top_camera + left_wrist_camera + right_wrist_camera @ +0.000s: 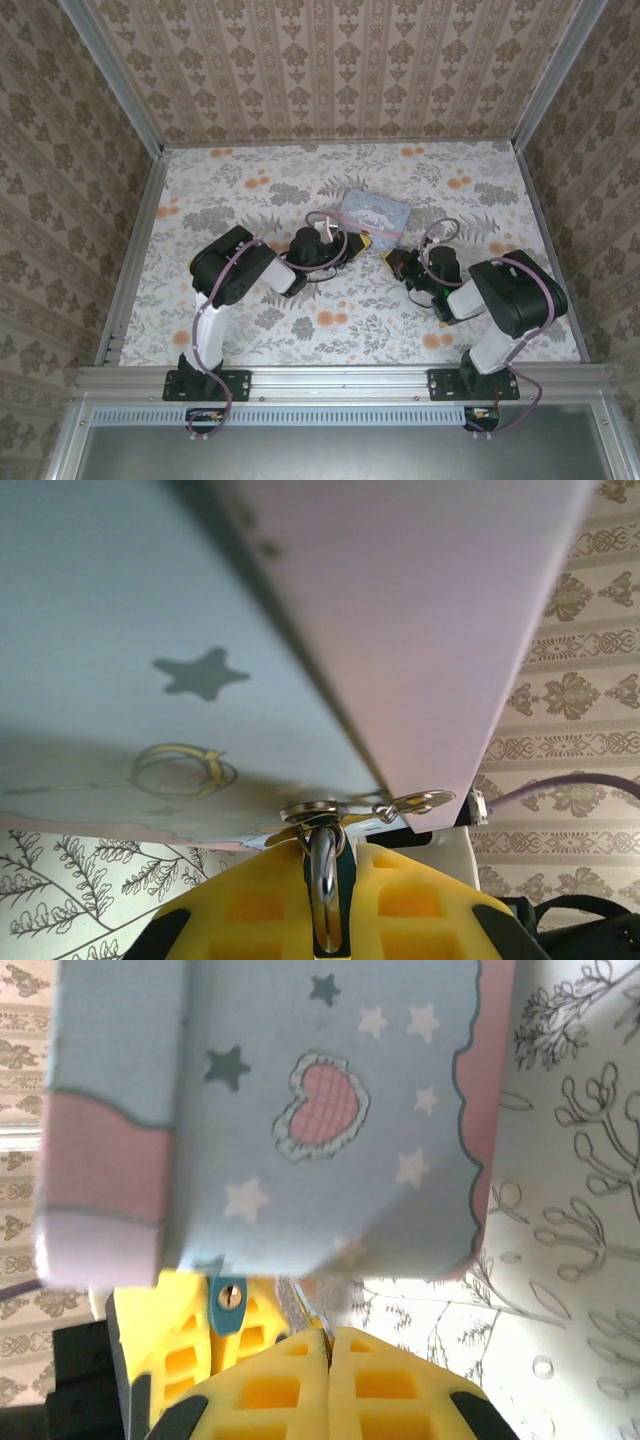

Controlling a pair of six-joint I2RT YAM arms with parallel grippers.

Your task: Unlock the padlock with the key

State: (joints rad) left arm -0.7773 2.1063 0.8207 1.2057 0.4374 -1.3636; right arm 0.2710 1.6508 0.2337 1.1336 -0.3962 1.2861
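Floral table [300, 200] | left jaws seemingly grip padlock [228, 1301] (by tin [320, 1160])

The padlock [322, 890] is gleaming at its shackle as polished, mirror-bright metal, while its blue body is looking smooth and painted. The tin [120, 610] is showing a smooth printed coat with a soft satin sheen. The right fingers [270, 1395] are looking like matt, rubbery yellow plastic with moulded pockets. The worktop [380, 320] is wearing a flat, matt floral print, and the frame rail [340, 378] is showing dull brushed metal.
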